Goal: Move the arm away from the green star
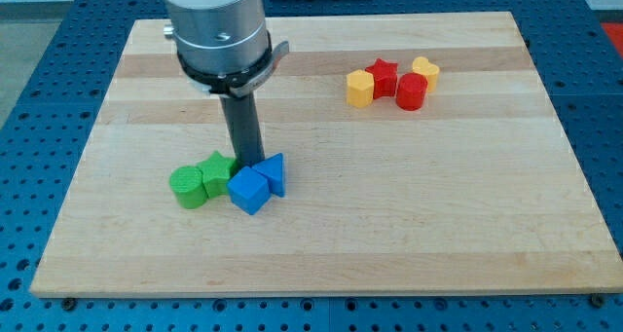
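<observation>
The green star (216,171) lies left of the board's middle, touching a green cylinder (188,188) on its left. A blue cube (249,190) and a blue triangular block (274,172) sit against it on the right. My tip (247,164) stands at the top edge of this cluster, just right of the green star and above the blue cube, touching or nearly touching them.
At the view's upper right sits a second cluster: a yellow block (360,89), a red star (384,76), a red cylinder (411,92) and a yellow heart (425,70). The wooden board (321,244) lies on a blue perforated table.
</observation>
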Controlling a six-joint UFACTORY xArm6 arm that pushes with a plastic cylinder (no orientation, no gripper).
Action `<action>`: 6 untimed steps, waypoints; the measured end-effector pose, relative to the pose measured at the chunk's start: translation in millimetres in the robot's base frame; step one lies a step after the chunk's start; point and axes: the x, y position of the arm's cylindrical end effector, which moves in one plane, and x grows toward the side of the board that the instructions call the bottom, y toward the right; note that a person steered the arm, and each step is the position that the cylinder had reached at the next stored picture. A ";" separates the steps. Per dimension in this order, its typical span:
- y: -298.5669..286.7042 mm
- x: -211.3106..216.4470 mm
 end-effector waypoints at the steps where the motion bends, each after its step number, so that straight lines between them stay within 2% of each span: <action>1: -18.9 3.9; 4: -50.4 24.2; 6: -34.2 -30.0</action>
